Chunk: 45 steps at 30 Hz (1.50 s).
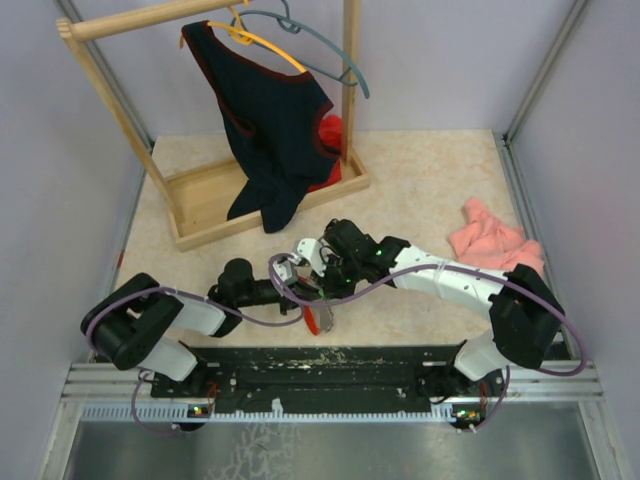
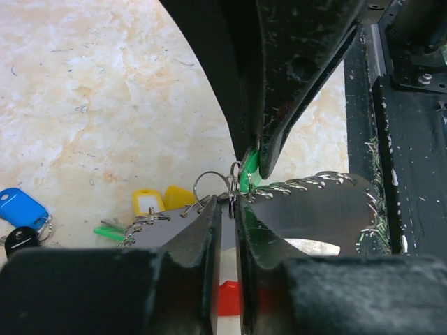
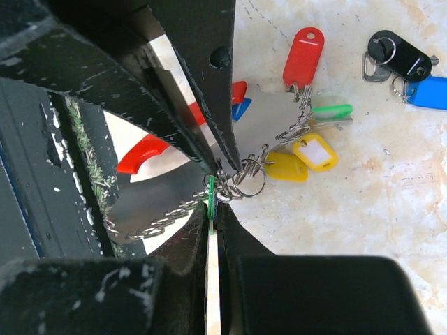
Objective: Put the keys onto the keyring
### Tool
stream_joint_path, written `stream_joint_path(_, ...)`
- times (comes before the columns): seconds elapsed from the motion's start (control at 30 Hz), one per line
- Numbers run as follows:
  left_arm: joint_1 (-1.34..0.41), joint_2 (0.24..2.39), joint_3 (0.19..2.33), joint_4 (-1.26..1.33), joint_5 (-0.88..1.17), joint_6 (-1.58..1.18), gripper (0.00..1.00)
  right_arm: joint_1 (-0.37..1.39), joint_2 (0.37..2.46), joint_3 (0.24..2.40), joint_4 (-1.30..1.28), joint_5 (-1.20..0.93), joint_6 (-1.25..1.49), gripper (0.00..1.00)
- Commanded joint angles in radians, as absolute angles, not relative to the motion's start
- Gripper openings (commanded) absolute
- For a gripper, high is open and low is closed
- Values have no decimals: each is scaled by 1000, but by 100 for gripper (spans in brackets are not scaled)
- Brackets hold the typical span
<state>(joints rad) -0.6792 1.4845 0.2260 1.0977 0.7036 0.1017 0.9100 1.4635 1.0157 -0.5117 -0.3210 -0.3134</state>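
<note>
**Two grippers meeting tip to tip over the keyring.** The left gripper (image 2: 229, 209) has its fingers drawn almost together on a small wire split ring (image 2: 231, 188). The right gripper (image 3: 213, 209) is closed on a green plastic-headed key (image 2: 248, 174), which touches that split ring.

Just beneath both lies the keyring (image 3: 157, 202), an oval loop of grey metal with a red section (image 3: 143, 153). It sits near the table's (image 2: 105, 91) near edge, between the two arms. A cluster already hangs from it: two yellow-headed keys (image 3: 314, 152), a red-headed key (image 3: 304, 56) and a second green one (image 3: 332, 110). A blue-headed key (image 3: 426, 92) and a black-headed key (image 3: 398, 54) lie apart on the table.

**Risks.**
- The split ring is held only at the fingertips, so a slight twist from the right gripper could likely pop it free.
- The green key could pivot in its pinch and miss the wire gap.
- The fingertips are crowded together and may collide.
- A pull could drag the whole cluster.

**Orientation.** The green key is held edge-on, its long axis roughly along the right gripper's fingers. In the right wrist view the keyring's long axis runs diagonally from lower left to upper right, with the red section on its upper-left side.
</note>
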Motion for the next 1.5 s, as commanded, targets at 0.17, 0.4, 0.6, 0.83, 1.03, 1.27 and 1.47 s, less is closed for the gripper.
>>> stream_joint_path(0.17, -686, 1479, 233, 1101, 680, 110, 1, 922, 1435, 1049, -511, -267, -317, 0)
stream_joint_path(0.4, -686, 1454, 213, 1103, 662, 133, 1, 833, 1438, 989, -531, -238, -254, 0)
stream_joint_path(0.6, -691, 1445, 196, 1153, 693, 136, 0, 825, 1490, 1008, -548, -252, -243, 0)
stream_joint_path(0.83, -756, 1405, 189, 1145, 677, 202, 1, 823, 1561, 1050, -554, -313, -237, 0)
stream_joint_path(1.03, -807, 1387, 206, 1080, 637, 257, 1, 825, 1622, 1102, -557, -349, -244, 0)
stream_joint_path(1.27, -809, 1388, 196, 1075, 534, 263, 1, 826, 1586, 1061, -546, -257, -252, 0)
stream_joint_path(1.47, -808, 1380, 183, 1055, 415, 251, 2, 834, 1468, 977, -487, -216, -282, 0)
